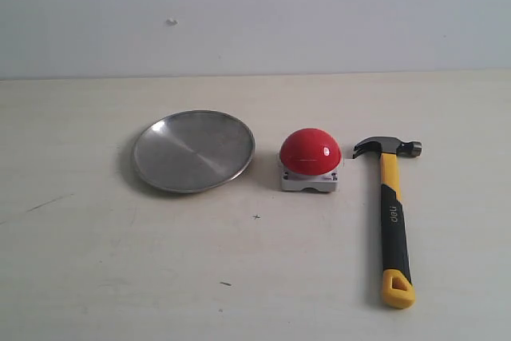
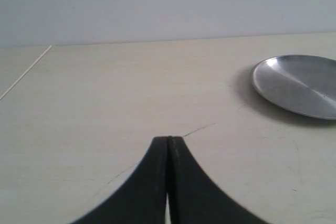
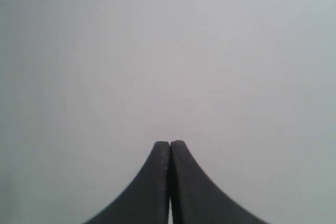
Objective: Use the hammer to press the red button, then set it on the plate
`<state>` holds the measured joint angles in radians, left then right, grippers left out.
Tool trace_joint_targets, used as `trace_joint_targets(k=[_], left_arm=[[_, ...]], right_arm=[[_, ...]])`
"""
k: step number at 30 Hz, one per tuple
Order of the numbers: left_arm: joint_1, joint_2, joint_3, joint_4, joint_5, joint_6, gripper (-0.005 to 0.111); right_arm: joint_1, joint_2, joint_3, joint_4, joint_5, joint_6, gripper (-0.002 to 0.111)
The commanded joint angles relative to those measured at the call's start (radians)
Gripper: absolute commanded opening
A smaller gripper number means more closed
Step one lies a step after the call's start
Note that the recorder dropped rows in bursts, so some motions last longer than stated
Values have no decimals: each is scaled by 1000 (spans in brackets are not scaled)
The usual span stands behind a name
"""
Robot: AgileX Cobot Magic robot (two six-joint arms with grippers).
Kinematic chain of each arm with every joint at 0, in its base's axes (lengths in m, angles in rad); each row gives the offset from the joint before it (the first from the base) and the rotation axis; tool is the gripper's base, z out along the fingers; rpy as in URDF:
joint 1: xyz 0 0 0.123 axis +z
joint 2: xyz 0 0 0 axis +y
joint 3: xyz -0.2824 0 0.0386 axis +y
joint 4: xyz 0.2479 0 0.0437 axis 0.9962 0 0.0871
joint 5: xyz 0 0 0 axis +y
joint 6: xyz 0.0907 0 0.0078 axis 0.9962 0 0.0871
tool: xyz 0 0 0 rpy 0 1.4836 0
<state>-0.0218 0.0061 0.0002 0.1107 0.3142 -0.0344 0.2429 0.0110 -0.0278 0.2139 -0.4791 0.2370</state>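
Observation:
The hammer [image 1: 391, 213] lies flat on the table at the right, dark head toward the wall, yellow-and-black handle toward the front edge. Just left of its head sits the red button [image 1: 310, 152] on its grey-white base. The silver plate [image 1: 193, 150] rests further left and holds nothing; its rim also shows in the left wrist view [image 2: 296, 83]. My left gripper [image 2: 168, 139] is shut on nothing, low over bare table well away from the plate. My right gripper [image 3: 170, 143] is shut too, facing only the blank wall. Neither arm appears in the exterior view.
A pale wooden table [image 1: 120, 261] runs back to a plain light wall [image 1: 255, 13]. A thin seam in the tabletop [image 2: 26, 72] shows in the left wrist view. Faint scratches mark the surface.

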Motion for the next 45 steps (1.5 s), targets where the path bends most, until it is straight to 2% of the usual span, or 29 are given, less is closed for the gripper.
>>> trace_joint_targets(k=[1, 5, 10, 14, 18, 23, 27, 29, 32, 33, 34, 38, 40, 43, 44, 45], left_arm=[[2, -6, 0, -1, -4, 0, 0], [2, -6, 0, -1, -4, 0, 0], [2, -6, 0, -1, -4, 0, 0], [2, -6, 0, -1, -4, 0, 0], [2, -6, 0, -1, -4, 0, 0], [2, -6, 0, -1, -4, 0, 0], [2, -6, 0, -1, -4, 0, 0], [2, -6, 0, -1, -4, 0, 0], [2, -6, 0, -1, -4, 0, 0], [2, -6, 0, -1, -3, 0, 0], [2, -6, 0, -1, -3, 0, 0], [2, -6, 0, -1, -3, 0, 0], [2, -6, 0, -1, -3, 0, 0], [2, -6, 0, -1, -2, 0, 0], [2, -6, 0, -1, -2, 0, 0], [2, -6, 0, -1, -2, 0, 0]], right_arm=[[2, 119, -133, 351, 42, -424, 0], [2, 353, -282, 635, 122, -757, 0], [2, 741, -517, 925, 373, -1170, 0], [2, 1035, -638, 1001, 491, -1265, 0], [2, 1262, -716, 830, 495, -1265, 0], [2, 1431, -762, 369, 470, -1290, 0], [-19, 1483, -782, 94, 465, -1290, 0], [-51, 1485, -796, 57, 470, -1290, 0], [-180, 1485, -827, 41, 548, -1287, 0], [-205, 1485, -827, 41, 564, -1269, 0], [-264, 1485, -827, 41, 584, -1136, 0], [-358, 1485, -845, 45, 617, -680, 0], [-407, 1502, -936, -17, 868, -448, 0], [-405, 1547, -1076, -304, 1272, -97, 0], [-405, 1571, -1128, -362, 1432, -51, 0], [-405, 1574, -1139, -368, 1474, -51, 0]])
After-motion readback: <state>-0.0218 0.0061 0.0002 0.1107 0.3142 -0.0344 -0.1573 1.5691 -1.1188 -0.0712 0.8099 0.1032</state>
